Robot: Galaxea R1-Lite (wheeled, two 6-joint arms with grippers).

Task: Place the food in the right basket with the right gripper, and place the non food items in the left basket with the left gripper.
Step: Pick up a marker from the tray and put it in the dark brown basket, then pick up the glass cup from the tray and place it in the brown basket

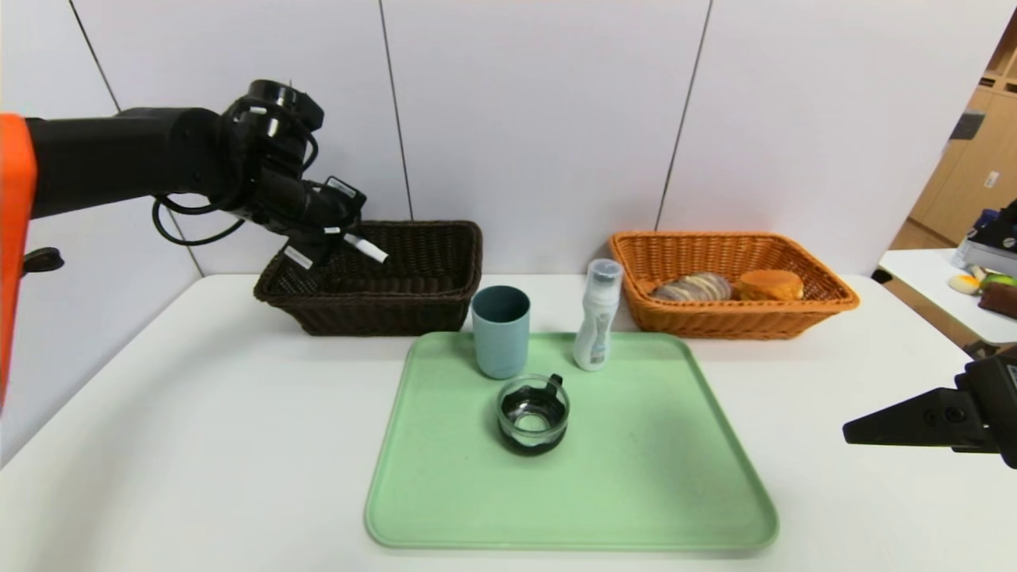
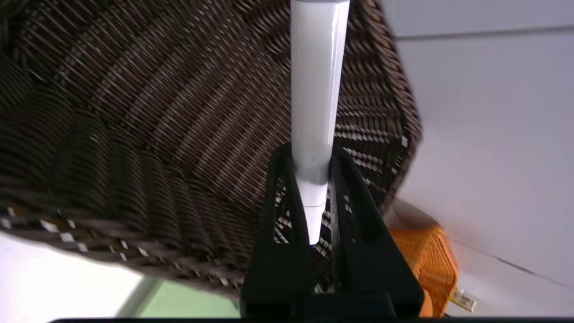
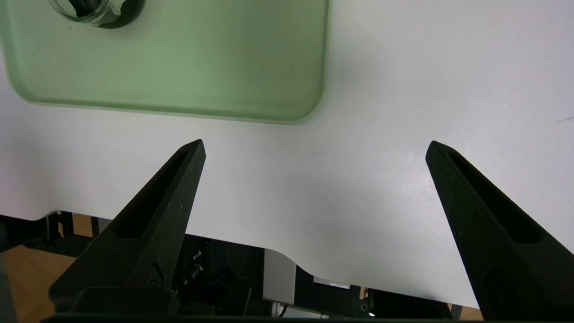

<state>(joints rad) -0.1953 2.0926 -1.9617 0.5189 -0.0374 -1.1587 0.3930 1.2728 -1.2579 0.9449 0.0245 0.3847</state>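
Left gripper holds marker pointing seemingly down-right over left basket.

Hidden and cut-off parts

The marker's far end runs off the left wrist picture's edge, and its near tip sits tucked between the left gripper's fingers. The dark basket's left corner is hidden behind that gripper in the head view. The right gripper is cut by the head picture's edge. The mug is cropped in the right wrist view.
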